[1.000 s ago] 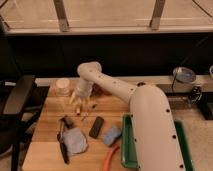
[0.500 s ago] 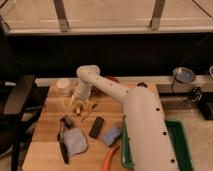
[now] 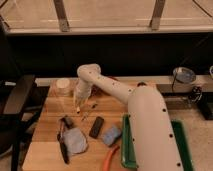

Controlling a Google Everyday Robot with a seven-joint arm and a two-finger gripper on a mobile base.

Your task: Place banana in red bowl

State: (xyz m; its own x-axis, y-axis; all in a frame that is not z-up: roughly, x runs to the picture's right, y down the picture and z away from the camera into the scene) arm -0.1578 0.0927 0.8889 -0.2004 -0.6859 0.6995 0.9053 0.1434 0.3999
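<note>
My gripper (image 3: 78, 103) hangs from the white arm over the left middle of the wooden table (image 3: 47, 125), pointing down. A small pale-yellow piece, the banana (image 3: 78, 108), shows right at the gripper's tip, low over the table; I cannot tell whether it is held or lying there. Only a thin orange-red sliver of the red bowl (image 3: 114, 79) shows at the back of the table, mostly hidden behind the arm.
A white round container (image 3: 63, 86) stands just left of the gripper. In front lie a dark block (image 3: 96, 127), a blue object (image 3: 111, 135), a grey-blue cloth (image 3: 75, 141), a black tool (image 3: 62, 145) and an orange carrot (image 3: 111, 157). A green tray (image 3: 182, 150) sits right.
The gripper has stayed in about the same place over the table. The objects on the table have not moved.
</note>
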